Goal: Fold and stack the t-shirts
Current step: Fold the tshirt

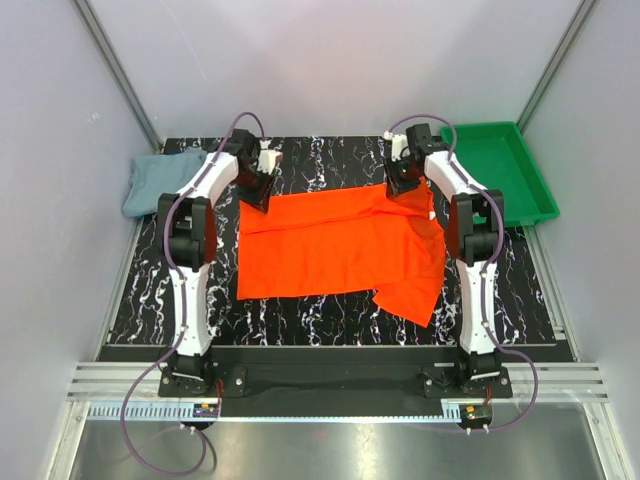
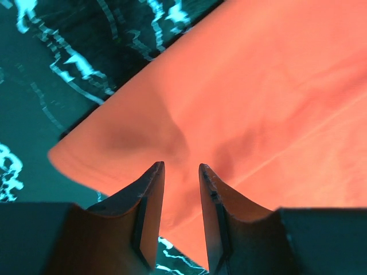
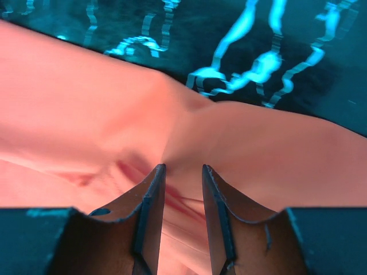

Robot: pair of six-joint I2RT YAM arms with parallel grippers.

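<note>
The orange-red t-shirt [image 1: 335, 245] lies folded across the middle of the table, with one part trailing toward the near right. My left gripper [image 1: 263, 193] is at its far left corner. In the left wrist view the jaws [image 2: 181, 167] stand a narrow gap apart, tips down on the orange cloth [image 2: 258, 91], which lies flat behind them. My right gripper [image 1: 404, 188] is at the shirt's far right edge. Its jaws [image 3: 183, 168] are also a narrow gap apart, pressing into puckered orange cloth [image 3: 86, 109]. The grey-blue t-shirt [image 1: 152, 181] lies bunched at the far left.
A green plastic tray [image 1: 520, 195] stands at the far right, partly off the black marbled mat [image 1: 320, 165]. Grey walls close in on both sides and the back. A metal rail runs along the near edge.
</note>
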